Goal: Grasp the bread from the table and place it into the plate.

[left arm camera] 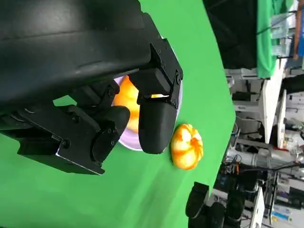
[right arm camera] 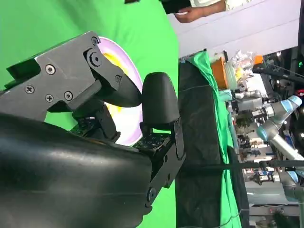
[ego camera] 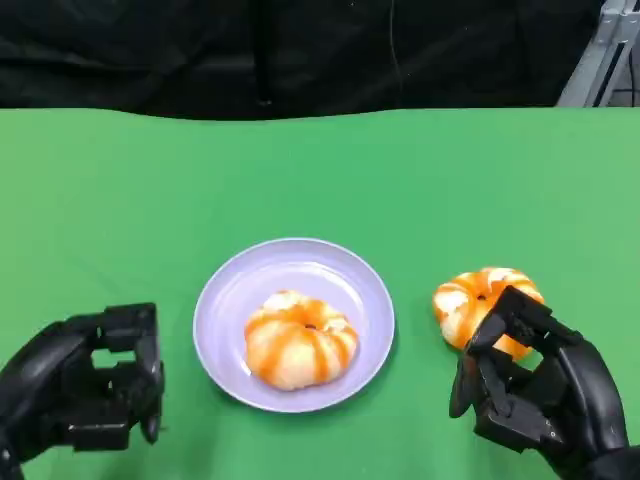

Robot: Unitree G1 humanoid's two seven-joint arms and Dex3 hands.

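head: looks down on table [ego camera: 120, 180] | wrists: close behind hands (both share plate [ego camera: 225, 300])

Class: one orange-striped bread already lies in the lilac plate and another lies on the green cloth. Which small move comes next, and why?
Probably the left hand draws back further: its fingers are above the table, clear of the orange-striped bread in the round lilac plate.

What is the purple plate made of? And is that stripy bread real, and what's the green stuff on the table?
The plate looks like smooth plastic or glazed ceramic; it has a soft sheen. The bread on the plate and the bread on the table look glossy with very bright stripes, so possibly toys. The table cover seems matte green cloth.
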